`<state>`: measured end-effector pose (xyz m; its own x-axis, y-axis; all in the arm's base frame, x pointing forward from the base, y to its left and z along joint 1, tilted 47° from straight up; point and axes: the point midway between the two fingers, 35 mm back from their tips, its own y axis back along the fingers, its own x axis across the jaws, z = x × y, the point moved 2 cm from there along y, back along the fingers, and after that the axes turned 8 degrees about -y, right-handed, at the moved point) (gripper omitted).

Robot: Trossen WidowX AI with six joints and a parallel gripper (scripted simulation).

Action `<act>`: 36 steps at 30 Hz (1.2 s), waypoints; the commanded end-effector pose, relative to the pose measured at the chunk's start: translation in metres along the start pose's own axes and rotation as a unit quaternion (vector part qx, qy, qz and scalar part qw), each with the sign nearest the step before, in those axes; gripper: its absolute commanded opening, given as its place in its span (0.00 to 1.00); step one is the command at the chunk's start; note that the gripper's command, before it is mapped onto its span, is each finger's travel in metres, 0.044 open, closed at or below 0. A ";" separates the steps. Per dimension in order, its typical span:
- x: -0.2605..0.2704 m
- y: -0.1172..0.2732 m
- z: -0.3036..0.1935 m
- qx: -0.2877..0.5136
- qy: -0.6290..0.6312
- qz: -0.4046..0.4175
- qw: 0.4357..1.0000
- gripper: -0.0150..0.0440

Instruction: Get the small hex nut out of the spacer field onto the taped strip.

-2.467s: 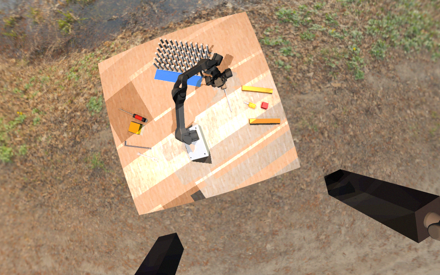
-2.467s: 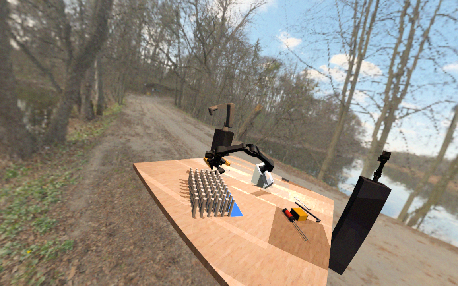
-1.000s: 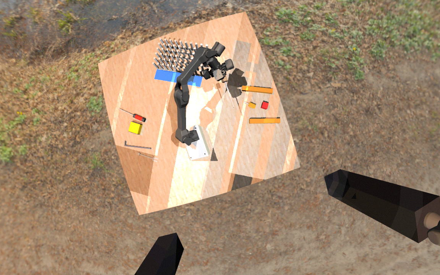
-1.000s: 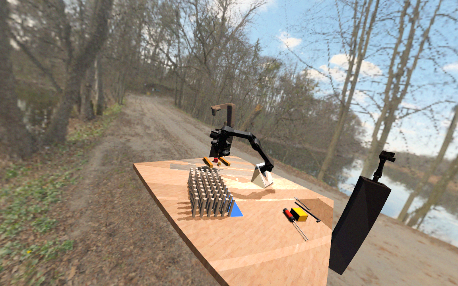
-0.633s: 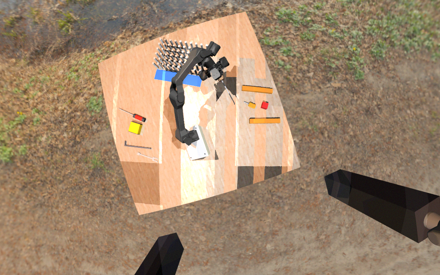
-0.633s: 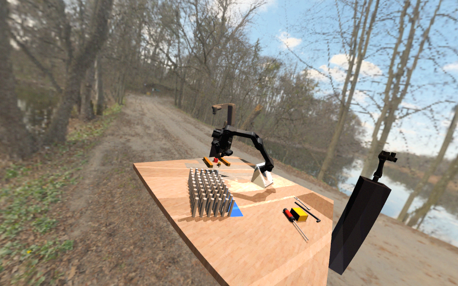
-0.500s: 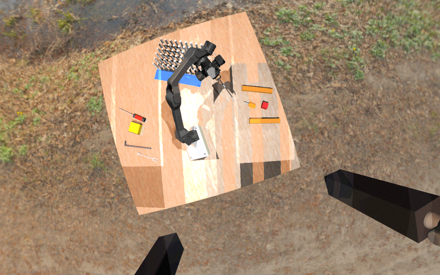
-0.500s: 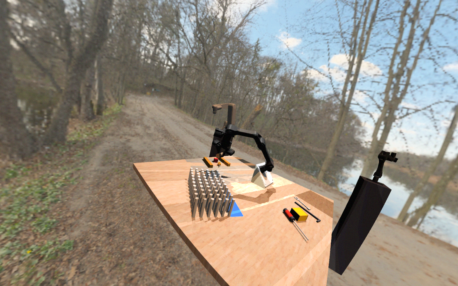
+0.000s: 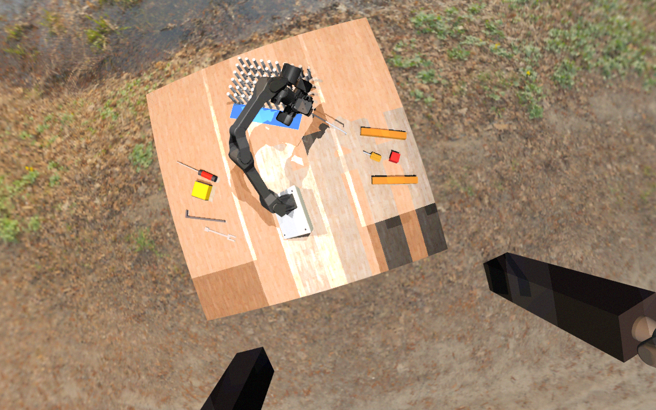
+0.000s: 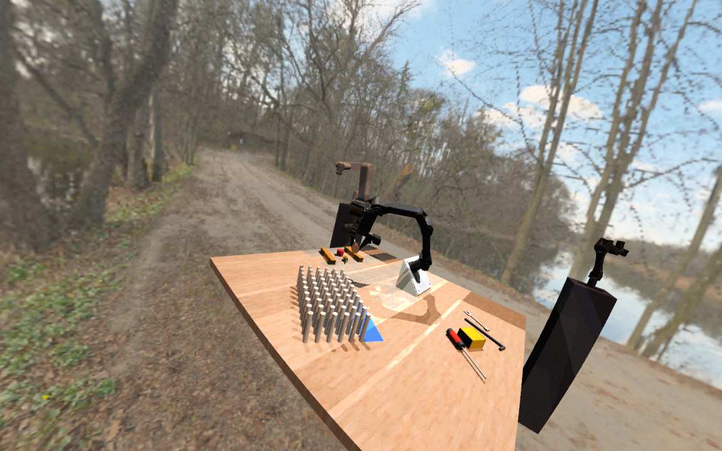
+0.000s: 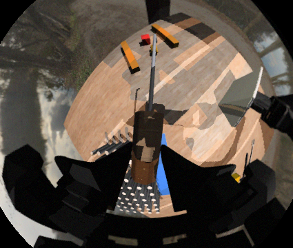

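Observation:
My gripper point(image 9: 312, 109) point(image 10: 357, 240) point(image 11: 146, 146) is shut on the brown handle of a tool point(image 11: 147, 132) and holds it raised above the table, by the right part of the spacer field in the top view. Its thin grey shaft point(image 9: 334, 127) point(image 11: 152, 74) points away from the spacers, toward the orange bars; its tip shape is unclear. The metal spacers point(image 9: 241, 62) point(image 10: 307, 327) point(image 11: 129, 188) that show are standing; the arm hides part of the field. The blue strip point(image 9: 238, 111) point(image 10: 373, 332) point(image 11: 163, 180) lies along their front, partly covered by the arm in the top view. I cannot see the nut.
Orange bars point(image 9: 383, 133) point(image 9: 394, 180), a red cube point(image 9: 394, 156) and a small yellow-handled tool point(image 9: 375, 156) lie right. A red-black screwdriver point(image 9: 206, 175), yellow block point(image 9: 201, 190), dark hooked rod point(image 9: 206, 219) and pale wrench point(image 9: 221, 234) lie left. My base stands on a white wedge point(image 9: 297, 224).

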<state>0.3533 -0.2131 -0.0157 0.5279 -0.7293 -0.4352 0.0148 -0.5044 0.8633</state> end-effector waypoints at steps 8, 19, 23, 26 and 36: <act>-0.039 0.024 -0.023 0.029 0.165 0.027 0.985 0.25; -0.079 0.036 -0.044 0.069 0.300 0.048 0.950 0.25; -0.096 0.040 -0.051 0.086 0.354 0.059 0.929 0.25; -0.109 0.043 -0.056 0.097 0.394 0.068 0.911 0.25; -0.154 0.049 -0.068 0.133 0.522 0.100 0.837 0.25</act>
<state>0.3355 -0.1045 0.0980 0.9702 -0.1450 0.1941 -0.2422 -0.5983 0.7638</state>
